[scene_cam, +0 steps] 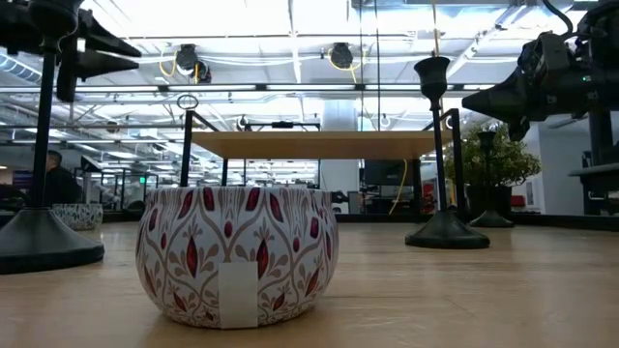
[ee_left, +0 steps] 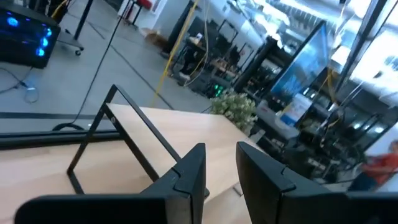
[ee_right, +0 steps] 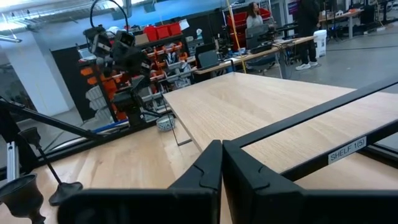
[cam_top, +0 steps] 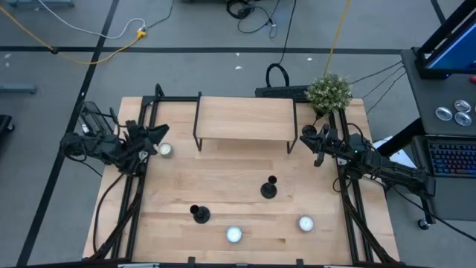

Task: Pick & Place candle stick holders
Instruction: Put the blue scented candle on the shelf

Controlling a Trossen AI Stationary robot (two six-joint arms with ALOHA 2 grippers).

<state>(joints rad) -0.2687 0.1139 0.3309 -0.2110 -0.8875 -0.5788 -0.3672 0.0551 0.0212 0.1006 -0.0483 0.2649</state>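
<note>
Two candle stick holders stand on the open table in the high view: one [cam_top: 269, 187] right of centre, another [cam_top: 199, 214] nearer the front edge and to its left. Both are upright and well apart from my arms. The low view shows a third holder [scene_cam: 491, 184] standing farther back by the potted plant [cam_top: 329, 91] (I cannot find it from above).

Three patterned tins share the table, one [cam_top: 165, 150] just beside my left gripper [cam_top: 154, 138], two [cam_top: 234, 235] along the front [cam_top: 305, 223]. The wooden shelf [cam_top: 244, 117] at the back carries nothing.

My left gripper hovers at the table's left edge, jaws a little apart around nothing. My right gripper [cam_top: 309, 137] waits at the right edge, jaws pressed together and empty.

As I judge it, nothing is placed yet; every holder remains to be picked up.
</note>
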